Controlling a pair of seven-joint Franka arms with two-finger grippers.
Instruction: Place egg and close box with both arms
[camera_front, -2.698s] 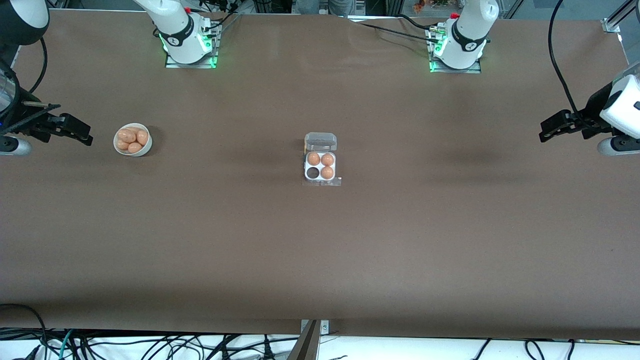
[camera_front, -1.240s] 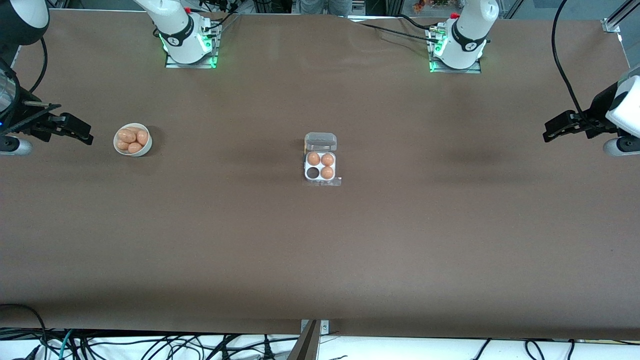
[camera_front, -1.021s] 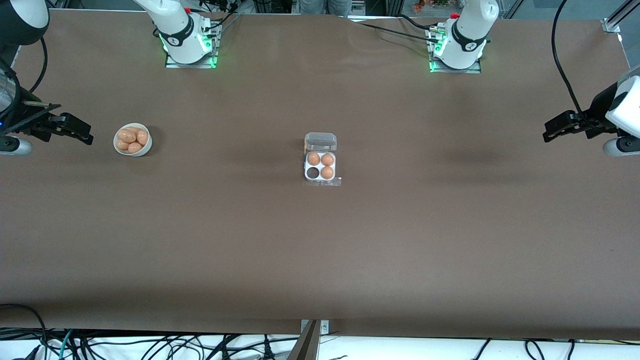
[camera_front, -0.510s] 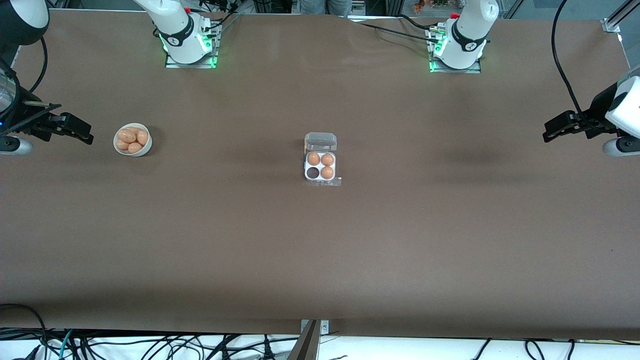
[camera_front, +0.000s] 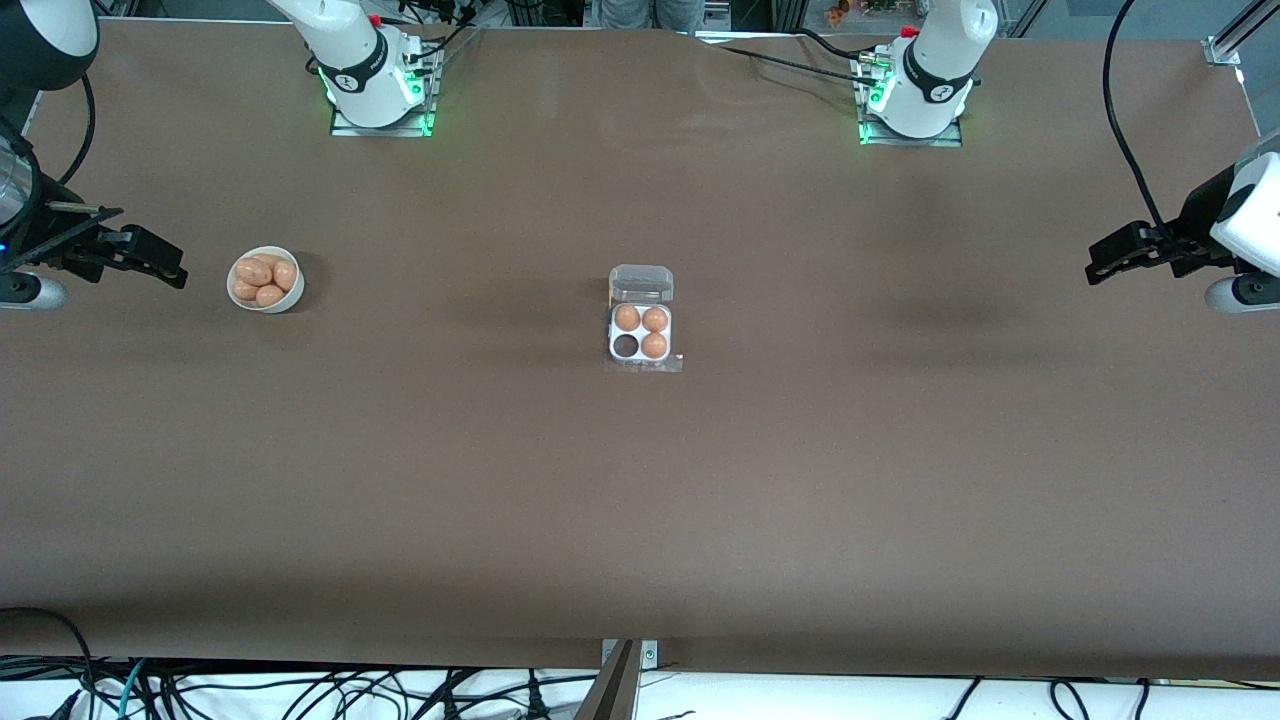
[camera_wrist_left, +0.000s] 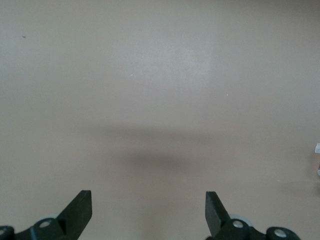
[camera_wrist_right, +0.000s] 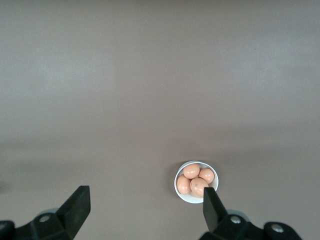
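The box sits mid-table, a white four-cell tray with its clear lid open and lying flat toward the arms' bases. Three cells hold orange-brown eggs; the cell nearest the front camera on the right arm's side is empty. A round white bowl with several eggs stands toward the right arm's end. My right gripper is open and empty, raised beside the bowl at the table's end. My left gripper is open and empty over the left arm's end of the table.
The brown table top is bare around the box. The arm bases stand along the edge farthest from the front camera. Cables hang along the edge nearest the front camera.
The left gripper has shifted slightly toward its own end of the table since the earliest frame. The right arm, box and bowl have not moved.
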